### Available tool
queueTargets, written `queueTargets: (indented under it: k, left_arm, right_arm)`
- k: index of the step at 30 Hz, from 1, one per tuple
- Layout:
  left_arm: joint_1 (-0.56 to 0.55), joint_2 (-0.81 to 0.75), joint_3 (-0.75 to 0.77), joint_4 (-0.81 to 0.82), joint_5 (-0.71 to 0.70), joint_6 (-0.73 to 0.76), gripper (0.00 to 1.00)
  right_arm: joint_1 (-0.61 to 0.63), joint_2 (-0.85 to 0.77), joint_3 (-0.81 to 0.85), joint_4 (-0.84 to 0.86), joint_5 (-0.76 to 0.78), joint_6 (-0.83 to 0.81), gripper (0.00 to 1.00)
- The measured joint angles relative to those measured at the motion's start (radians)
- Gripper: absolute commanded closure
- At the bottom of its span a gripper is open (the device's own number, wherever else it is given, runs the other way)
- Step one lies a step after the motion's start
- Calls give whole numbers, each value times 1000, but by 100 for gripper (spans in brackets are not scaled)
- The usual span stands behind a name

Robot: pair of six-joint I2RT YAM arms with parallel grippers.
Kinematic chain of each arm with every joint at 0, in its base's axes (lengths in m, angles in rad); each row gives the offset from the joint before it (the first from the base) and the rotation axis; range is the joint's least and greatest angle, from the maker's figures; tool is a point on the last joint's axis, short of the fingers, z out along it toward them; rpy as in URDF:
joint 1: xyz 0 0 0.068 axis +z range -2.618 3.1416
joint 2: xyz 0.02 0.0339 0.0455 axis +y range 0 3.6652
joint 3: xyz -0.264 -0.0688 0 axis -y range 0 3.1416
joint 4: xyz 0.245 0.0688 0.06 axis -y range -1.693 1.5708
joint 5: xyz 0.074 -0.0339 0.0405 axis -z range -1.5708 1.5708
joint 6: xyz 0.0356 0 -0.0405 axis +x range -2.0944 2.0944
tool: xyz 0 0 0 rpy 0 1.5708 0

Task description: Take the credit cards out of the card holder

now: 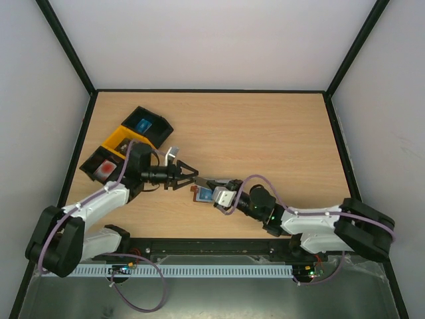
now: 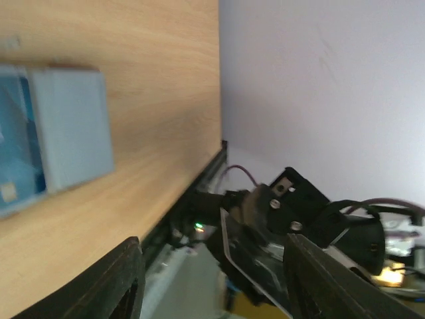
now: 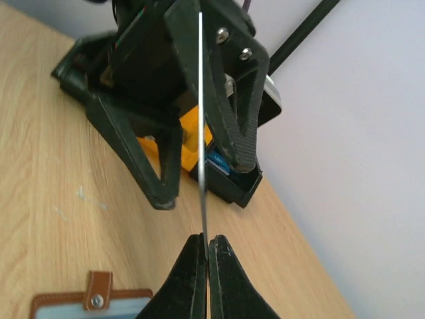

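My right gripper (image 1: 222, 190) is shut on a thin dark grey credit card (image 1: 211, 180), seen edge-on and upright in the right wrist view (image 3: 201, 126) above the closed fingers (image 3: 194, 279). My left gripper (image 1: 193, 179) is open, its two fingers straddling the card's far end without touching it (image 3: 202, 179). In the left wrist view the dark card (image 2: 262, 256) sits between the open fingers (image 2: 126, 279). The brown card holder (image 1: 202, 195) lies open on the table below the card; its grey-blue pocket (image 2: 70, 126) holds a blue card. Its tab shows in the right wrist view (image 3: 98, 298).
A yellow bin (image 1: 121, 139) stands at the back left between two black bins, one with a blue item (image 1: 147, 125) and one with a red item (image 1: 103, 170). Black frame rails border the wooden table (image 1: 265, 133).
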Motion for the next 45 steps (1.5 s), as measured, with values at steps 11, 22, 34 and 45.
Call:
queueTargets:
  k: [11, 22, 34, 45]
  left_arm:
    - [69, -131, 146, -297, -98, 373, 41]
    - [-6, -104, 369, -648, -64, 760, 47]
    - [-238, -132, 369, -738, -152, 792, 55]
    - [-283, -127, 370, -827, -242, 816, 79]
  right_arm:
    - [1, -176, 84, -383, -80, 620, 98]
    - [-11, -156, 106, -591, -424, 987, 98]
    - [-134, -66, 186, -624, -803, 1218, 98]
    - [-137, -134, 190, -666, -870, 1272, 98]
